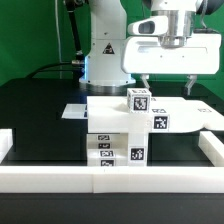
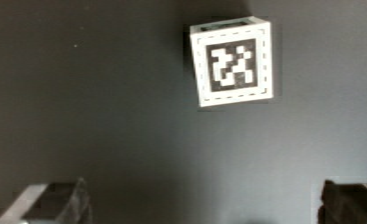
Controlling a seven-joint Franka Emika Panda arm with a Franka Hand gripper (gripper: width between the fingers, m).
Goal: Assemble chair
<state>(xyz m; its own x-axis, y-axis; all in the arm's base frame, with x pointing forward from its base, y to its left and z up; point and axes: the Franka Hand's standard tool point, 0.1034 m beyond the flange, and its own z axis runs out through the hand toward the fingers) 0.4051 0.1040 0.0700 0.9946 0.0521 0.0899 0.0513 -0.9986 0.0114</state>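
The white chair parts (image 1: 112, 128) stand clustered mid-table: a flat slab on top, tagged blocks below it (image 1: 101, 147), and one tagged cube (image 1: 139, 99) (image 1: 158, 122) on the exterior view's right side. My gripper (image 1: 169, 86) hangs above and just behind the cluster's right side, open and empty. In the wrist view one white part with a black-and-white tag (image 2: 230, 62) lies on the dark table, well ahead of my gripper (image 2: 201, 205). The dark fingertips (image 2: 55, 200) stand wide apart with nothing between them.
A long white border rail (image 1: 110, 180) runs along the front, with side pieces at the left (image 1: 5, 140) and right (image 1: 214, 150). A flat white sheet (image 1: 75, 110) lies behind the cluster. The robot base (image 1: 103, 50) stands at the back.
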